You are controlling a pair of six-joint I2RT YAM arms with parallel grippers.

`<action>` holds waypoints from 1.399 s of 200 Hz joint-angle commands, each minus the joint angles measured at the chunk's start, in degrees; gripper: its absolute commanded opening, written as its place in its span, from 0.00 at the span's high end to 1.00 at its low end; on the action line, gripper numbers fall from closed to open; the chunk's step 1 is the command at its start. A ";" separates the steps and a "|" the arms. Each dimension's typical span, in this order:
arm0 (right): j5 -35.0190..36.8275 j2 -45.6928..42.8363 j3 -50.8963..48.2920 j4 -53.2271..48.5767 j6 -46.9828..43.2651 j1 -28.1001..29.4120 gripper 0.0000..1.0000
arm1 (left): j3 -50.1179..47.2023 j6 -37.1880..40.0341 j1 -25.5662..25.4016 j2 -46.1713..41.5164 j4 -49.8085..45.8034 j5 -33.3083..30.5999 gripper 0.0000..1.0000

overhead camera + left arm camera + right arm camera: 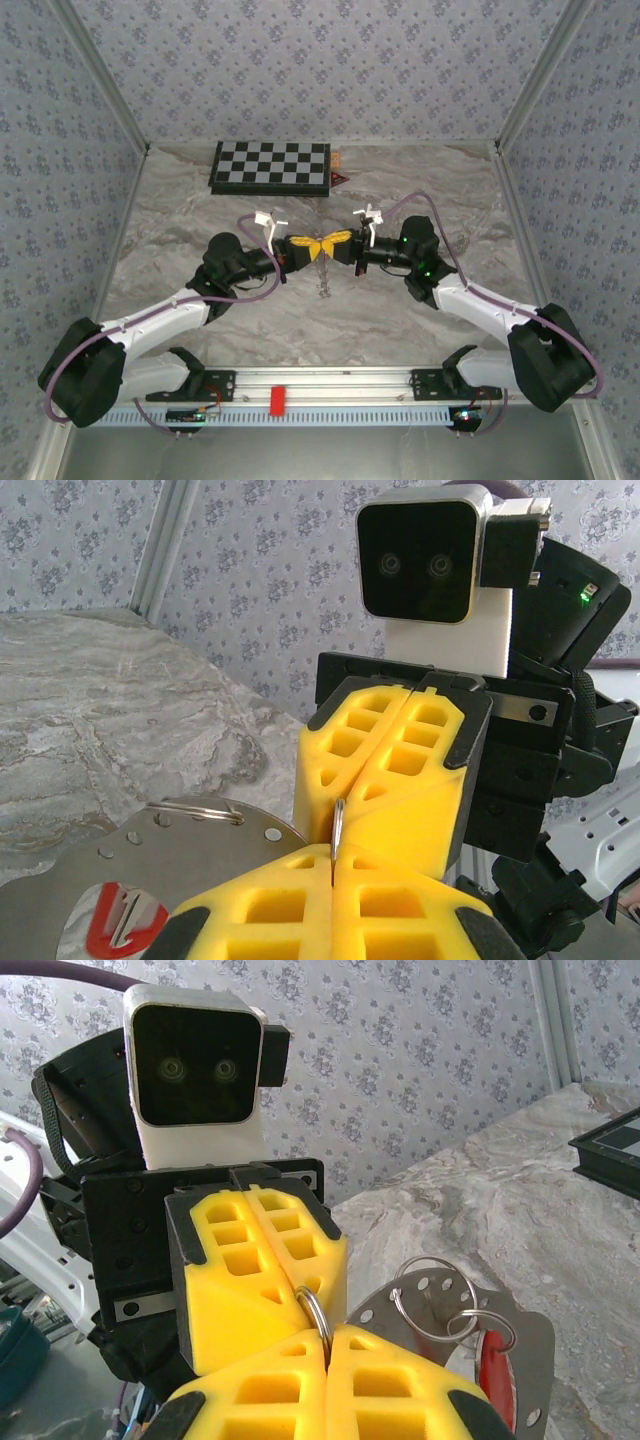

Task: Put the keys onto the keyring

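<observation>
Top external view: nearest, at 6 o'clock, a red rectangular block (277, 400) sits on the aluminium rail (340, 385) between the two arm bases. Beyond it, above the marbled table (200, 200), the arms reach inward and meet tip to tip at the centre. The left gripper (303, 247) comes in from 8 o'clock and the right gripper (337, 239) from 4 o'clock. A thin metal bunch (322, 280) hangs below the meeting point, too small here to tell its parts. Farther off, at 12 o'clock, a chessboard (270, 167) lies near the back wall. A small dark-red triangular piece (340, 178) sits just beside its right edge.

In the left wrist view, the left gripper's yellow fingers stand pressed together at 6 o'clock. The keyring (337, 830), seen edge-on, is pinched in their seam. Just beyond, the right gripper's jaws are likewise closed, gripping the ring's far side. At 8 o'clock a perforated metal disc (200, 865) hangs beside the fingers, and a red-headed key (120, 930) lies against its face.

In the right wrist view, the keyring rises from the closed seam of the near fingers and passes between the left gripper's closed fingers behind it. At 4 o'clock the disc carries a larger split ring (428, 1290) and a smaller split ring (482, 1325), with the red key head below them.
</observation>
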 commanded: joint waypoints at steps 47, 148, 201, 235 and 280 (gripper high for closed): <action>-0.32 -2.05 2.67 -7.00 -4.75 -0.56 1.00 | 1.30 2.90 -0.57 -2.68 -1.80 0.78 0.86; 6.94 -4.43 13.36 -45.34 -30.04 2.47 1.00 | 5.29 15.81 0.80 -6.15 -23.39 1.54 0.76; 11.98 0.25 19.40 -57.57 -38.65 6.22 1.00 | 5.46 19.49 0.86 -6.10 -29.17 1.05 0.76; 12.53 1.89 20.39 -58.71 -39.66 7.41 1.00 | 5.35 20.91 0.85 -5.43 -31.16 1.02 0.76; 13.15 2.36 20.92 -59.19 -40.23 8.05 1.00 | 6.47 22.04 0.82 -2.78 -33.12 2.58 0.76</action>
